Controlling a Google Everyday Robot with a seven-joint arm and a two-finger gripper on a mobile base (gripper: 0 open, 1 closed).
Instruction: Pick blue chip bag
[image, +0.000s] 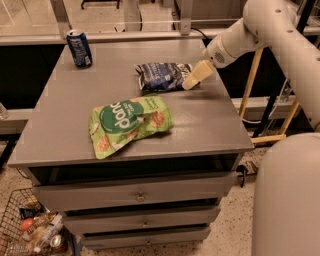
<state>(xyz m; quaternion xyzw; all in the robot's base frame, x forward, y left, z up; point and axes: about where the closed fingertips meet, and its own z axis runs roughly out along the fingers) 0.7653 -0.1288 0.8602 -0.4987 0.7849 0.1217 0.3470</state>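
Observation:
The blue chip bag (161, 76) is a small dark navy crinkly bag with pale patches, lying flat near the back middle of the grey cabinet top (75, 120). My gripper (192, 80) comes in from the right on the white arm, its cream-coloured tip just at the bag's right edge, low over the surface. Whether it touches the bag I cannot tell.
A larger bright green bag (129, 122) lies in front of the blue bag, near the middle. A blue drink can (79, 48) stands at the back left corner. A wire basket (30, 230) with items sits on the floor at lower left. Wooden legs (249, 80) stand right of the cabinet.

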